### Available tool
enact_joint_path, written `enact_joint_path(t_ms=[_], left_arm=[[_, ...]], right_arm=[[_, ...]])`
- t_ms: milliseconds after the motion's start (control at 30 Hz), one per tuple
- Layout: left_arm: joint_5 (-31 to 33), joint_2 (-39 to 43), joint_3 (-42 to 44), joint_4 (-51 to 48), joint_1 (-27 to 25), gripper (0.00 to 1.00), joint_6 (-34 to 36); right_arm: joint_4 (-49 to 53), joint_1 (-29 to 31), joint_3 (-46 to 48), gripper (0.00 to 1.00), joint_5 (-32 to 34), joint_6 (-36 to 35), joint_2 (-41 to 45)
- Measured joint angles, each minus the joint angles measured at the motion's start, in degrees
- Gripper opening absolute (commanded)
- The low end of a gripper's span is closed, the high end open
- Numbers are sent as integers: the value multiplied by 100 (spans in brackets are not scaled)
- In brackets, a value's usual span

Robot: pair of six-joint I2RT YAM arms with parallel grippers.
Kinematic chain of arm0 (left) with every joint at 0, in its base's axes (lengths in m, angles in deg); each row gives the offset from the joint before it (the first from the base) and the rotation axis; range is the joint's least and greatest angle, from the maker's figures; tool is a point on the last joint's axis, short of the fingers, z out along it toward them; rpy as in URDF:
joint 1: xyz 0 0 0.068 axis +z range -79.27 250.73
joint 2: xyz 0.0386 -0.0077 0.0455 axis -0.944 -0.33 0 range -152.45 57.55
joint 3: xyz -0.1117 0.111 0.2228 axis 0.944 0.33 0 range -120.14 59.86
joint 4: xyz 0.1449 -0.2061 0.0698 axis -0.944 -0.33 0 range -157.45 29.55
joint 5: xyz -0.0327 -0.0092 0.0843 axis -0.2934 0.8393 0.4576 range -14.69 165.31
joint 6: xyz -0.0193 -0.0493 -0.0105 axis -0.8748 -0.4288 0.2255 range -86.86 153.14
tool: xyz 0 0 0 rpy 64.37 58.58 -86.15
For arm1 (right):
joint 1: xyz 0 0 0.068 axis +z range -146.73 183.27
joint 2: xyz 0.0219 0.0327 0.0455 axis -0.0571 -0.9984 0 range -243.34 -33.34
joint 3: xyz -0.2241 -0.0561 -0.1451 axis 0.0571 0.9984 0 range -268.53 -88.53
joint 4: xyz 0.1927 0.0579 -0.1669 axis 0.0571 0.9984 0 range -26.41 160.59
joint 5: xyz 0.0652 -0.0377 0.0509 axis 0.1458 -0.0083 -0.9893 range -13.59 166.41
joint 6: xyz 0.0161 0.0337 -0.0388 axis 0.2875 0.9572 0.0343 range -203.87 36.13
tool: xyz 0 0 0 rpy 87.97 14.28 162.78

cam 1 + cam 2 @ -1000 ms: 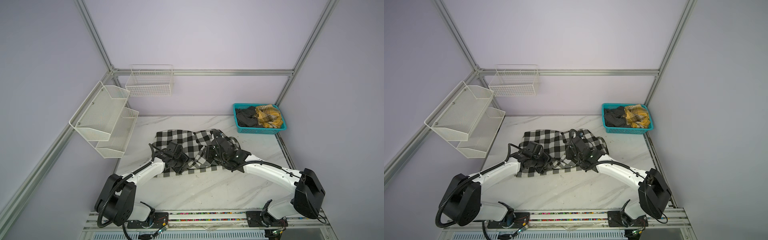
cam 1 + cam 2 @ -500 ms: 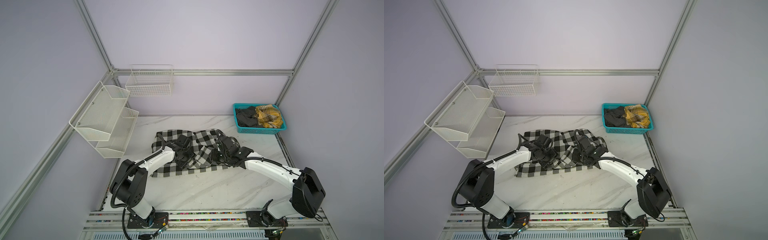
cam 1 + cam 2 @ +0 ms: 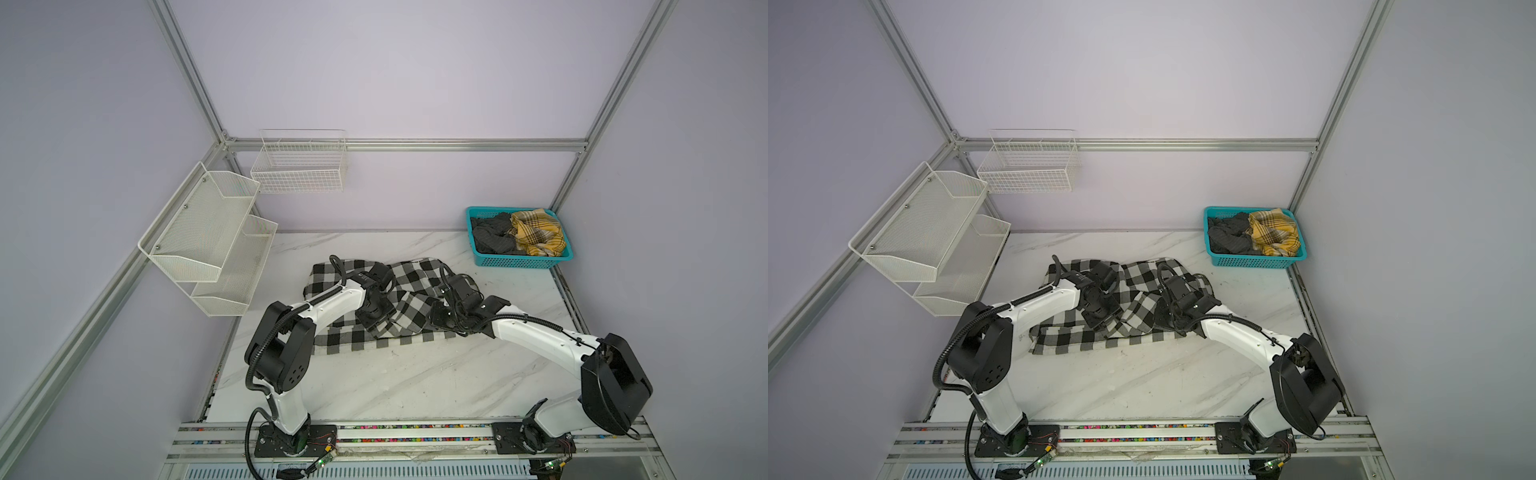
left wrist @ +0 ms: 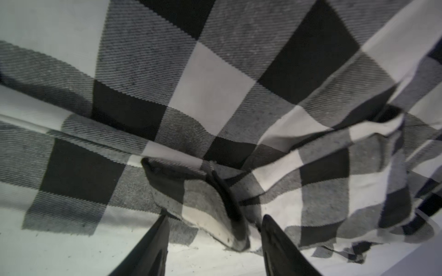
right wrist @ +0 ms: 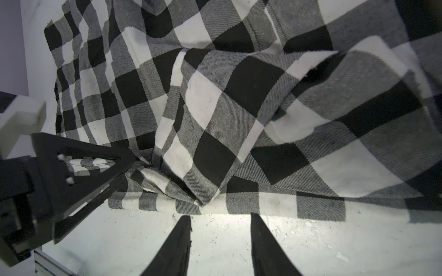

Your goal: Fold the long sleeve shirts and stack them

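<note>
Creases run across the shirt (image 3: 415,286), a black-and-white checked one that lies spread but rumpled in the middle of the marble table (image 3: 415,382). It is well apart from the teal basket (image 3: 523,262) in the far right corner, where a dark garment (image 3: 492,239) and a yellow plaid garment (image 3: 538,237) are heaped. Both arms reach over the shirt in both top views. The left gripper (image 3: 375,320) is down on the middle of the cloth. Its own wrist view shows its two dark fingers (image 4: 162,239) partly apart with a raised fold of checks between them, and wrinkles spreading from that spot. Whether the fingers press on the fold or merely stand around it cannot be told. Seen from the right wrist view, the left gripper (image 5: 129,167) has bunched cloth at its tips. The right gripper (image 5: 221,229) hangs low toward the shirt's right side. Its jaws are moderately apart with nothing between them, above bare table just beside the hem. A folded-over flap lies slantwise on the shirt's body beyond them. A white mesh shelf (image 3: 199,232) and a wire basket (image 3: 299,174) hang on the walls at the left
</note>
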Motion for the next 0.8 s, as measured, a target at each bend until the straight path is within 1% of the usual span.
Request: enact_joint_path(t_ms=[67, 133, 167, 267, 300, 367, 467, 567, 667, 800], left_arm=[[2, -92, -13, -48, -2, 51, 13], [0, -155, -68, -94, -2, 42, 17], [-2, -166, -94, -94, -2, 35, 24], [0, -168, -192, -98, -2, 5, 57], [2, -168, -229, -98, -4, 0, 76], [22, -166, -293, -103, -4, 0, 144], [116, -92, -374, -212, -4, 0, 341], [345, 337, -378, -409, -4, 0, 686], [634, 1342, -339, -446, -4, 0, 1080], [796, 3108, 168, -87, 13, 0, 1478]], right_arm=[[0, -26, 0, 43, -35, 0, 9], [0, -59, 0, 43, -55, 2, 24], [0, -63, 0, 43, -68, 7, 26], [-2, -85, 13, 43, -101, 24, 39], [0, -107, 26, 43, -111, 37, 52], [11, -170, 37, 45, -168, 63, 70], [15, -337, 37, 54, -306, 133, 79], [31, -640, 37, 62, -514, 216, 103], [26, -986, 37, 70, -791, 282, 192], [-24, -1231, 33, 71, -1145, 391, 286]])
